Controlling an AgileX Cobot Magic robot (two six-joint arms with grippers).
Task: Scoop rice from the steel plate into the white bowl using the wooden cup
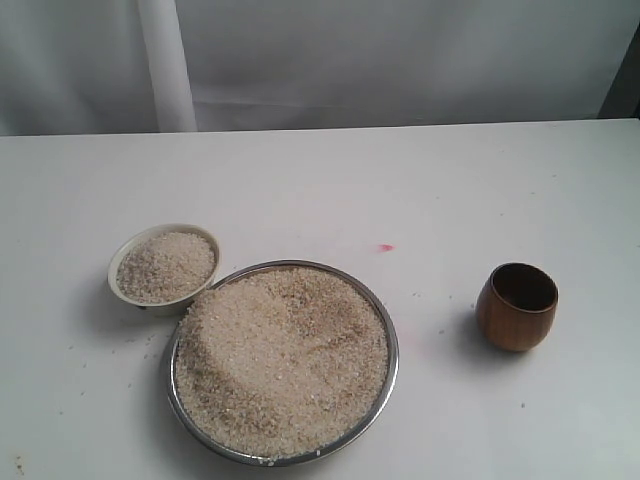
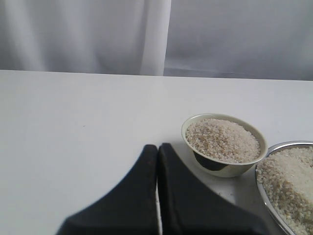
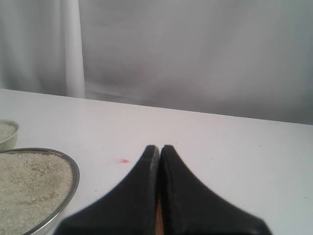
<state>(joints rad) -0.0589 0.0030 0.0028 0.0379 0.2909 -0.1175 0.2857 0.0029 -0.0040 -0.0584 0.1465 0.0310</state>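
Both jaws tight together, wooden cup [image 1: 516,320] well apart from steel plate [image 1: 393,340]

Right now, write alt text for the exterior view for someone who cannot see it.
A large steel plate heaped with uncooked rice sits near the front of a white table, with a small white bowl, also full of rice, just behind it on the left. An empty wooden cup stands upright, apart on the right.
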